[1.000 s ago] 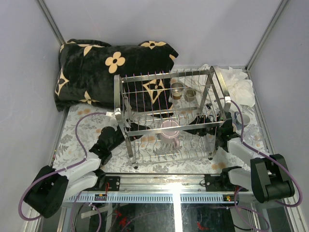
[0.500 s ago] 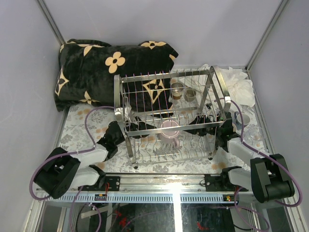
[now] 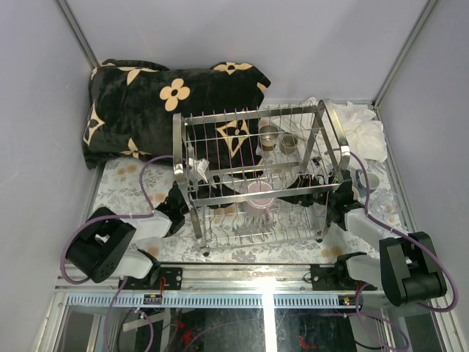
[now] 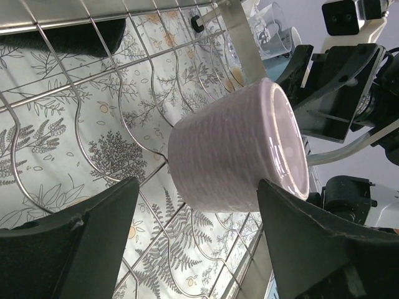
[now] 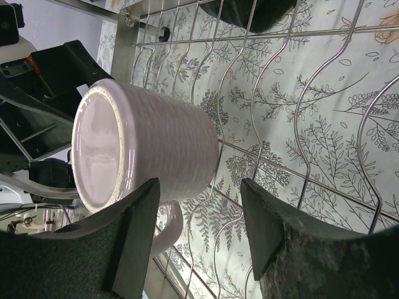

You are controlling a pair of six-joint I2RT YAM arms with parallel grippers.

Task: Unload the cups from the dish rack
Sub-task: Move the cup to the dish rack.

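The chrome wire dish rack (image 3: 220, 117) stands mid-table. A pink-mauve handled mug (image 3: 259, 198) sits mouth-down on its lower tier. My left gripper (image 3: 233, 192) reaches into that tier from the left. It is open, and the mug (image 4: 237, 146) lies just beyond its fingertips, untouched. My right gripper (image 3: 293, 192) comes in from the right, also open. One of its fingers (image 5: 124, 249) stands beside the mug (image 5: 149, 146), whose handle (image 5: 171, 224) hangs in the gap. Two more cups (image 3: 270, 136) stand behind the rack.
A black blanket with cream flowers (image 3: 168, 103) is heaped at the back left. A white cloth (image 3: 364, 128) lies at the back right, with a clear glass (image 4: 271, 28) on the table past the rack's right end. Rack wires (image 5: 293, 93) surround both grippers.
The left arm has swung in toward the rack and pushed its gripper into the lower tier up to the mug, jaws narrowing a little. The right arm has not moved.
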